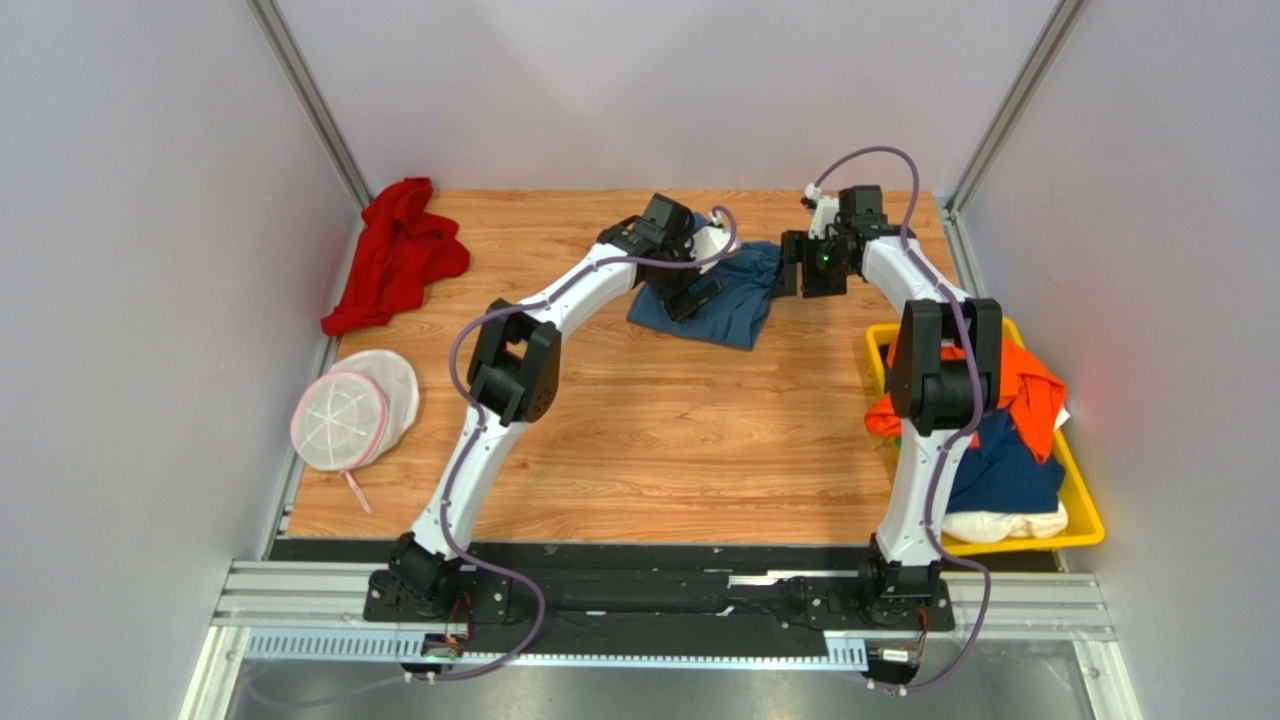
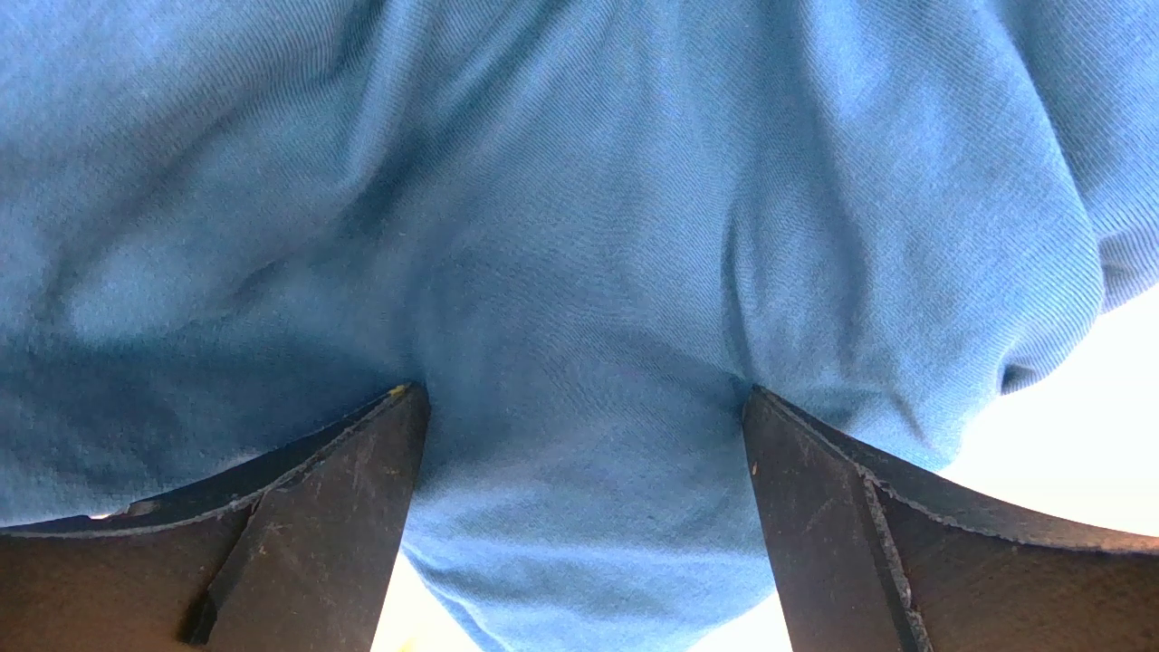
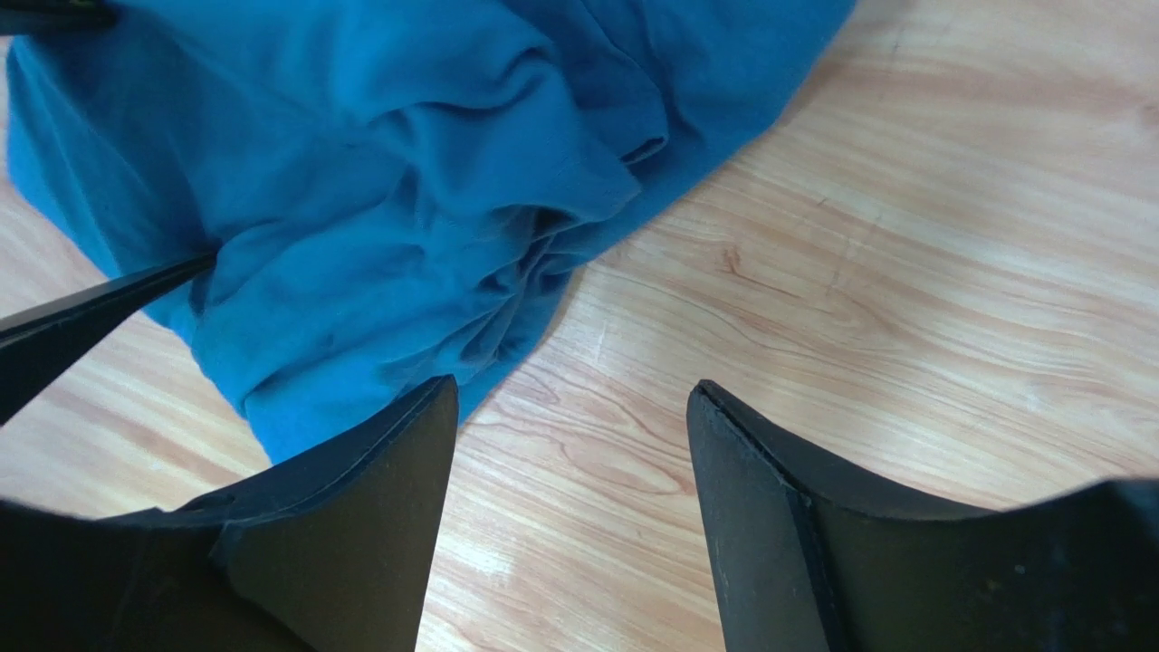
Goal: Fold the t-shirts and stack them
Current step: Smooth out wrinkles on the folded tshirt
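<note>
A crumpled slate-blue t-shirt [image 1: 732,300] lies on the wooden table near the back centre. My left gripper [image 1: 688,300] sits on its left part. In the left wrist view the left gripper [image 2: 578,394] is open, with the blue cloth [image 2: 572,245] filling the view and bulging between the wide-apart fingers. My right gripper [image 1: 793,275] is at the shirt's right edge. In the right wrist view it [image 3: 572,394] is open and empty over bare wood, its left finger beside the shirt's hem [image 3: 367,218]. Orange [image 1: 1037,383], navy [image 1: 1004,465] and cream [image 1: 1010,525] shirts lie in a yellow tray [image 1: 1085,528].
A red crumpled garment [image 1: 394,252] lies at the back left corner. A round white-and-pink mesh disc [image 1: 353,413] lies at the left edge. The yellow tray stands at the right edge beside the right arm. Grey walls enclose the table on three sides.
</note>
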